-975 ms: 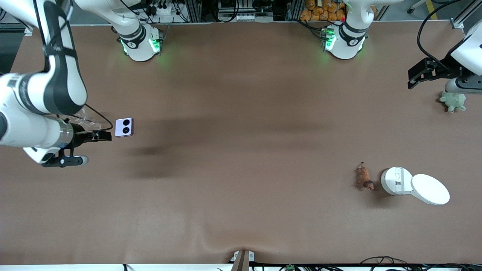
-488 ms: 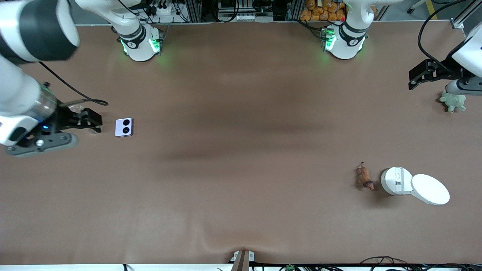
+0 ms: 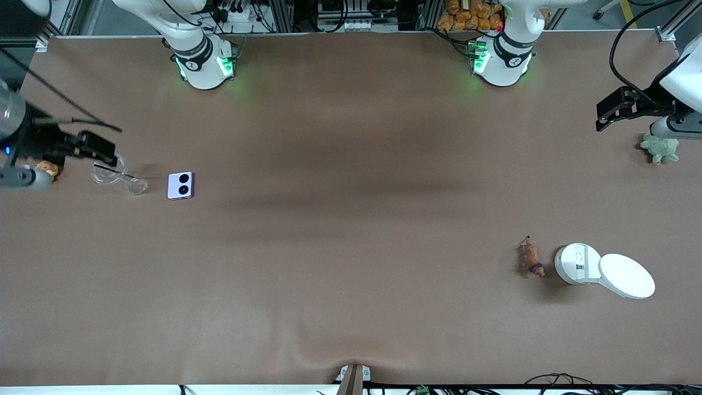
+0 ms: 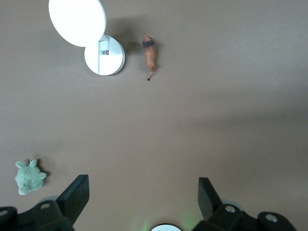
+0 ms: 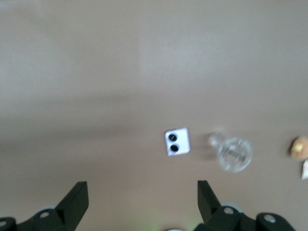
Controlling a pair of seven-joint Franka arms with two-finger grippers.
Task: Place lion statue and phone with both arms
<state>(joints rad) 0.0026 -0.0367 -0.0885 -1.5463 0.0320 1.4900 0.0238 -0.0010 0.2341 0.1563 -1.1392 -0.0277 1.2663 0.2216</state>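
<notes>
1. No brand or writing can be read anywhere; the white round case [image 3: 577, 264] carries a small label inside, too small to make out.
2. The lion statue [image 3: 531, 260] lies on the table [image 3: 351, 219] toward the left arm's end, just beside the white round case, whose lid [image 3: 626, 276] is swung open.
3. The phone [image 3: 180, 185] lies flat toward the right arm's end, its two black camera circles facing up, near a clear glass piece [image 3: 116, 175].
4. The left pincer [image 3: 625, 104] hangs released and empty above the table's edge at the left arm's end, near the green plush turtle [image 3: 660, 148].
5. The right pincer [image 3: 82, 147] hangs released and empty at the right arm's end, above the clear glass piece, with a tan plush toy [image 3: 47, 167] close by.
6. The left wrist view shows the lion statue's thin tail and dark mane, which the front view barely gives.
7. The right wrist view is blurred, yet shows the ribbed round body of the clear glass piece and the phone's pale square face.
</notes>
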